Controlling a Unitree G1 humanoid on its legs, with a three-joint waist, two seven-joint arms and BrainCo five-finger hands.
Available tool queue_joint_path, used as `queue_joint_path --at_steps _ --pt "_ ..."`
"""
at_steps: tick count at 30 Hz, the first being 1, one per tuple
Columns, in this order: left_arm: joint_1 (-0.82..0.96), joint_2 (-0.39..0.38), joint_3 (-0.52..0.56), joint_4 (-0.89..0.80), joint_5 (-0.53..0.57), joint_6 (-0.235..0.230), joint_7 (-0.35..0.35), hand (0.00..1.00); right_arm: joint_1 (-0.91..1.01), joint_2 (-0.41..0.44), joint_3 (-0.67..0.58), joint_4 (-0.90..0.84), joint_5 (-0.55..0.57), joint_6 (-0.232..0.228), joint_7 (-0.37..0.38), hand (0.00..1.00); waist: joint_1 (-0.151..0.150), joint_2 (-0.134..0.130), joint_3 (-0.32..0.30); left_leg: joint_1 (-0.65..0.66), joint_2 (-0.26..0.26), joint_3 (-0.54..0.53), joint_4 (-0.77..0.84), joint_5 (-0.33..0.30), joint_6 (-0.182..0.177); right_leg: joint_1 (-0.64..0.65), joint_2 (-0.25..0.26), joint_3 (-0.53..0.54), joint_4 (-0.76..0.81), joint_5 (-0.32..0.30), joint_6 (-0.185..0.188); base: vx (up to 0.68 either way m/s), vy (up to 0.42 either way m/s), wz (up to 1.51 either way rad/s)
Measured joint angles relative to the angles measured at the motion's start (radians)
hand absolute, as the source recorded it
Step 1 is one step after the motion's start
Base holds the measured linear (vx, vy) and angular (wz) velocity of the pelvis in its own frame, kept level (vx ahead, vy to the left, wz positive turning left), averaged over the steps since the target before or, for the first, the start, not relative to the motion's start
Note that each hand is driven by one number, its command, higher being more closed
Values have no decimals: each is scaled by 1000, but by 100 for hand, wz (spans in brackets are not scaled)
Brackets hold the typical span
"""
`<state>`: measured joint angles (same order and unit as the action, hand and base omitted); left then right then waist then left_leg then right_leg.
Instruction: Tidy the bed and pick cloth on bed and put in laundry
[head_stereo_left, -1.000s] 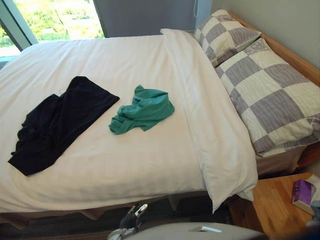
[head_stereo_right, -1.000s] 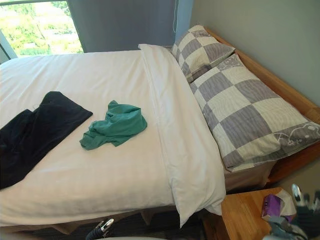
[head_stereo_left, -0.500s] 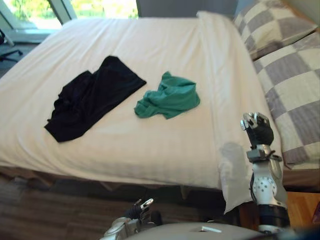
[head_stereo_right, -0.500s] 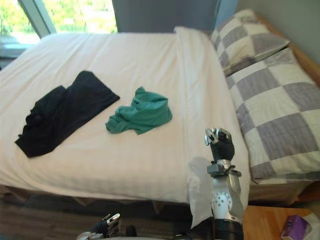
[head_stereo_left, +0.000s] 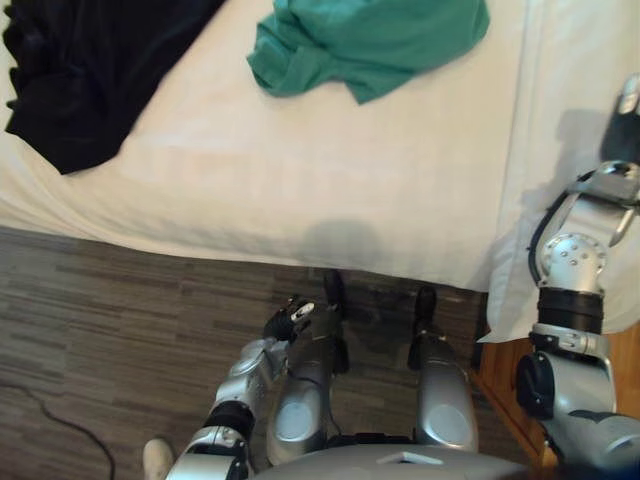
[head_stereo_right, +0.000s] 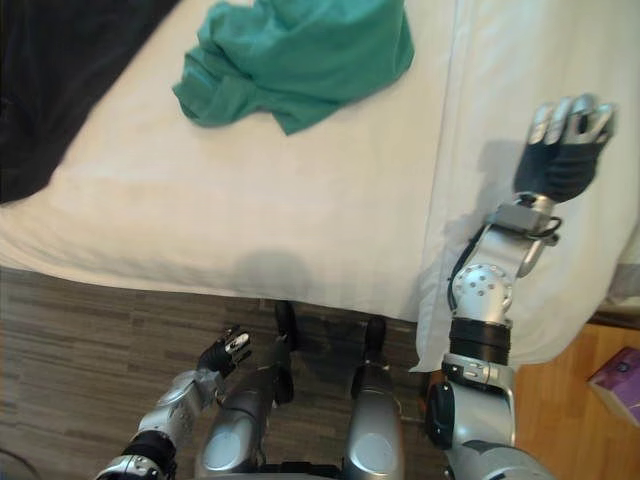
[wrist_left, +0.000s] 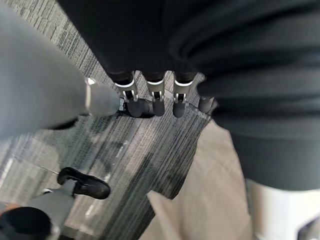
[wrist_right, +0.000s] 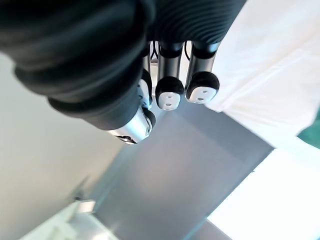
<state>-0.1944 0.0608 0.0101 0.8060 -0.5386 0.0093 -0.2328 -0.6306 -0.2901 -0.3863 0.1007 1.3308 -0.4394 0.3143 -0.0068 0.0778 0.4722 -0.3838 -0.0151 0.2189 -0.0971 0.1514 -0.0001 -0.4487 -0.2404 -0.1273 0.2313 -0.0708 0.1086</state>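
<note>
A crumpled green cloth (head_stereo_left: 370, 40) lies on the white bed (head_stereo_left: 300, 190) near its front edge. A black cloth (head_stereo_left: 90, 70) is spread to its left, reaching the bed's near side. My right hand (head_stereo_right: 565, 150) is raised over the folded white duvet (head_stereo_right: 490, 80), well right of the green cloth. Its fingers (wrist_right: 170, 92) are curled and hold nothing. My left hand (head_stereo_left: 290, 318) hangs low over the floor in front of the bed, away from both cloths, with its fingers (wrist_left: 155, 100) relaxed and empty.
Grey wood-look floor (head_stereo_left: 100, 330) runs along the bed's front. A wooden nightstand (head_stereo_right: 570, 400) stands at the lower right beside the bed, with a purple box (head_stereo_right: 620, 375) on it. The duvet's corner hangs down over the bed's side by my right arm.
The camera has tilted down, so the bed's front edge and the floor now show. Neither cloth has moved on the bed. My right hand is still raised but has moved sideways, and its fingers have curled.
</note>
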Motion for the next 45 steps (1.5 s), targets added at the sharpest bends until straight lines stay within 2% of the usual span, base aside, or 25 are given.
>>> queue_joint_path --at_steps 2,4,8,11,13,15,17,19,20,21,23,24,27,28,29,31,32,34,35,39,40,42,44,45 --pt "-31 -34 1 0 -38 -18 -1 0 12 12 -8 -63 81 -21 10 100 4 10 15 -37 -7 31 3 2 2 -82 -10 30 71 -22 -3 13 14 -10" --pt "-56 -60 1 0 -82 -32 -1 0 45 35 -57 -91 114 -21 13 100 6 12 17 -73 -10 50 22 2 2 -138 -17 51 112 -39 -6 -5 -11 -8" --pt "-101 -98 13 -1 -167 -53 -11 0 135 85 -138 -89 141 21 19 100 -5 18 31 -88 -2 85 33 -2 -4 -186 -15 83 161 -54 -15 -3 -28 -18" --pt "-116 -116 50 -2 -199 -56 -30 0 228 115 -152 -84 137 64 85 100 -19 18 31 -85 7 114 32 -9 -14 -202 -5 104 173 -57 -19 -3 -30 -24" --pt "-117 -120 71 -1 -199 -55 -31 0 281 135 -153 -67 137 81 132 100 -30 12 33 -74 12 131 32 -16 -22 -202 1 117 177 -57 -19 11 -20 -21" --pt "-117 -124 105 5 -210 -43 -32 0 366 171 -160 -18 136 98 211 100 -34 7 34 -45 17 156 30 -19 -25 -181 9 135 173 -57 -20 45 -20 -28" --pt "-117 -125 123 11 -218 -42 -33 0 418 188 -168 32 136 106 241 100 -38 4 35 -15 21 163 30 -26 -32 -151 14 138 163 -56 -20 54 -19 -22" --pt "-114 -124 146 24 -218 -40 -38 0 482 202 -185 143 136 128 253 100 -38 -4 35 30 31 180 31 -44 -22 -105 26 141 146 -56 -20 80 -20 -32" --pt "-105 -122 158 31 -218 -39 -46 0 523 221 -192 219 136 145 253 100 -40 -10 33 55 35 192 32 -58 -29 -81 31 145 135 -57 -20 100 -20 -34" --pt "-104 -122 158 33 -218 -39 -47 0 530 224 -193 229 136 148 253 100 -41 -10 33 58 36 194 32 -60 -29 -78 31 145 134 -57 -20 112 -17 -36" --pt "-77 -121 163 45 -218 -35 -54 0 636 258 -193 294 96 202 252 100 -62 -15 32 111 42 220 31 -83 -28 -23 39 156 111 -57 -19 168 -14 -33" --pt "-72 -121 163 45 -218 -35 -57 0 659 262 -193 294 83 213 251 100 -62 -18 31 127 44 227 30 -88 -28 -10 41 158 106 -57 -19 150 -9 -32" --pt "-35 -112 182 60 -218 -34 -76 0 731 282 -194 333 1 250 243 100 -63 -56 -2 198 57 248 32 -113 -33 68 53 161 76 -60 -16 174 -27 -26" --pt "-19 -108 194 85 -218 -32 -80 0 752 290 -195 362 -52 263 222 0 -61 -73 -36 217 64 253 34 -121 -30 96 57 154 58 -61 -16 226 -39 -10" --pt "10 -102 197 90 -216 -21 -83 0 770 301 -195 395 -109 273 201 0 -60 -88 -73 238 69 255 36 -127 -34 127 60 143 40 -61 -16 192 -27 -3" --pt "44 -97 195 90 -209 -5 -92 0 798 320 -199 426 -203 275 165 0 -62 -98 -110 263 71 273 43 -125 -36 173 56 116 22 -61 -17 169 -5 19" --pt "90 -95 196 90 -174 11 -105 0 829 334 -202 474 -346 283 114 0 -59 -102 -159 294 76 280 44 -130 -43 221 55 81 8 -61 -17 184 2 27" --pt "139 -95 197 89 -137 20 -117 0 845 347 -205 530 -494 284 66 0 -56 -101 -205 329 80 279 42 -136 -52 266 56 55 1 -61 -17 170 -8 19" --pt "180 -96 198 90 -111 28 -119 0 850 359 -207 581 -623 278 22 0 -56 -99 -245 359 83 275 33 -139 -57 303 58 35 -10 -61 -17 145 -18 17" --pt "261 -107 239 128 9 45 -116 0 873 372 -186 740 -1056 286 -77 0 -55 -86 -341 443 84 226 0 -145 -65 417 62 -43 -44 -66 -13 100 -26 25" --pt "262 -107 240 127 16 44 -117 0 873 372 -185 748 -1073 289 -83 0 -55 -87 -343 446 83 220 0 -145 -65 424 61 -50 -44 -67 -13 18 -43 39" --pt "275 -91 246 129 62 45 -111 0 872 371 -177 800 -1183 333 -104 0 -52 -111 -368 456 68 175 -4 -149 -58 454 51 -89 -31 -117 -25 -32 -65 48" --pt "279 -69 236 132 95 46 -107 0 867 361 -151 829 -1198 372 -103 0 -54 -131 -383 460 52 140 -6 -146 -52 454 31 -106 10 -164 -30 -72 -74 42" --pt "280 -58 230 133 101 46 -105 0 864 356 -146 836 -1197 390 -100 0 -54 -132 -383 466 50 130 -7 -145 -50 453 28 -110 22 -173 -30 -89 -54 28"
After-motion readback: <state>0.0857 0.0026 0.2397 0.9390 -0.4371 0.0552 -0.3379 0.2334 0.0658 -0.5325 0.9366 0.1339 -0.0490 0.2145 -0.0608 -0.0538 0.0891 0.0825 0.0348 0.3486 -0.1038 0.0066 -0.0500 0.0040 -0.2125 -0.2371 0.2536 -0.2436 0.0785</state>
